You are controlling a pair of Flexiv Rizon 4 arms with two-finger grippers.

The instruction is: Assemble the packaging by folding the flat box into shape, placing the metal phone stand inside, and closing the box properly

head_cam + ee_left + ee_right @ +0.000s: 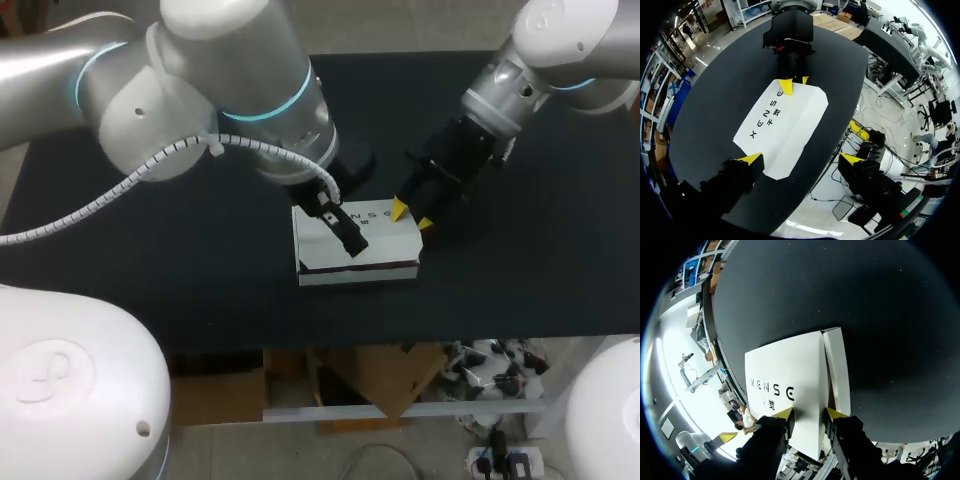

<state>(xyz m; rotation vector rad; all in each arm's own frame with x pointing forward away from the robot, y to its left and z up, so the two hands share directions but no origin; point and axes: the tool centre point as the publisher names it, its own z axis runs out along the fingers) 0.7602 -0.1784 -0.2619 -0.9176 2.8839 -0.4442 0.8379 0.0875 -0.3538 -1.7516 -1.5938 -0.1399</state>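
The white box [385, 240] lies on the dark table [150, 250], already folded into shape, with its top not fully closed. Its one end is under the tips of the right gripper [412, 215], which stand a little apart and clamp nothing that I can see. The left gripper [801, 160] hovers above the other end, spread wide and empty. No phone stand is visible; I cannot tell whether it is inside. In my judgement only the last closing remains.
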